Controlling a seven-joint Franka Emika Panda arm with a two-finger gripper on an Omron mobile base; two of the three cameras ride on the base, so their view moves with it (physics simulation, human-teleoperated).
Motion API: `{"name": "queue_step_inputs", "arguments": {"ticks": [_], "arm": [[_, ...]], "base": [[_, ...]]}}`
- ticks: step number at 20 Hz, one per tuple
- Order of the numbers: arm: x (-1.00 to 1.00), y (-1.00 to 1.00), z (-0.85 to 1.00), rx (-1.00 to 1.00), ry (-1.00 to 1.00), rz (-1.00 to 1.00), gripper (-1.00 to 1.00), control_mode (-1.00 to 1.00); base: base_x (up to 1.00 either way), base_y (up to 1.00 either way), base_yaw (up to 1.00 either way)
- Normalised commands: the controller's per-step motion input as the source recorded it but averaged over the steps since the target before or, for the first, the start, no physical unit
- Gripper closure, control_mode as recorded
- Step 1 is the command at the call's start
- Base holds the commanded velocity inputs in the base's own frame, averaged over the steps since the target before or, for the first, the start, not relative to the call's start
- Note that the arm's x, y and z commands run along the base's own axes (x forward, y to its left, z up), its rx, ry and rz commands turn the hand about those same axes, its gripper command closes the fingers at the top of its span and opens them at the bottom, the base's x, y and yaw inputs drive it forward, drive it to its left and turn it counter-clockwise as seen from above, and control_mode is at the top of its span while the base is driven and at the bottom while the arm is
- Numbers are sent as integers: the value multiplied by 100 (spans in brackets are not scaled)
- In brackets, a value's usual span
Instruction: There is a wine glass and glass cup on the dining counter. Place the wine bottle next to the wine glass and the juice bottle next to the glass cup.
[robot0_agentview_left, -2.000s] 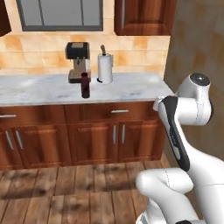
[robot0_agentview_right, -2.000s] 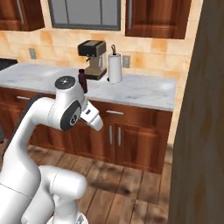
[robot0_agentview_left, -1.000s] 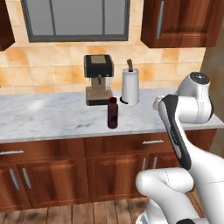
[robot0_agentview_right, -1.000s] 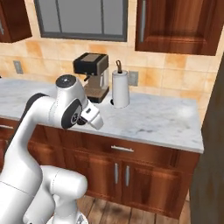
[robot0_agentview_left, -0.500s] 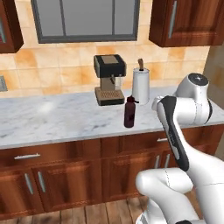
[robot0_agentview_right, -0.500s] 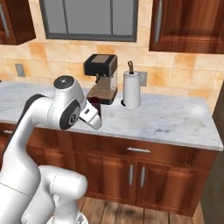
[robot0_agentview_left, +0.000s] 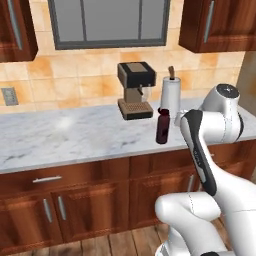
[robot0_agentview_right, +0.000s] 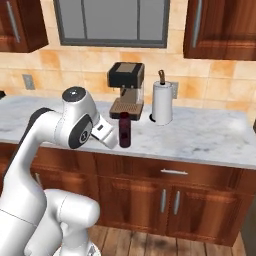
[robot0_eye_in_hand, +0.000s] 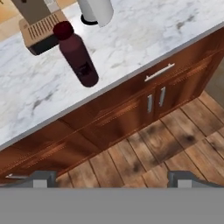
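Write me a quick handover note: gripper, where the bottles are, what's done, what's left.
Gripper: open, holding nothing, up in front of the wall counter.
Juice bottle: upright on that counter, in front of the coffee machine and paper towel roll.
Done: nothing placed.
Left: pick up the juice bottle and set it by the cup; then the wine bottle by the wine glass.

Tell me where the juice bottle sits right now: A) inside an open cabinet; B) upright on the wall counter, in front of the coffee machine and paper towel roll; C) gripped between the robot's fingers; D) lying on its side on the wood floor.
B. The juice bottle stands upright on the marble counter, just in front of the coffee machine and paper towel roll, with nothing gripping it.
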Motion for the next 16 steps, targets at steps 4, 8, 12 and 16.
{"name": "queue_step_inputs", "arguments": {"ticks": [4, 8, 12, 16], "arm": [[0, 0, 0, 0, 0, 0, -100, 100], [0, 0, 0, 0, 0, 0, -100, 100], [0, 0, 0, 0, 0, 0, -100, 100], [0, 0, 0, 0, 0, 0, -100, 100]], "base": [[-1, 51, -2], [8, 57, -7], [16, 64, -15], [31, 61, -15]]}}
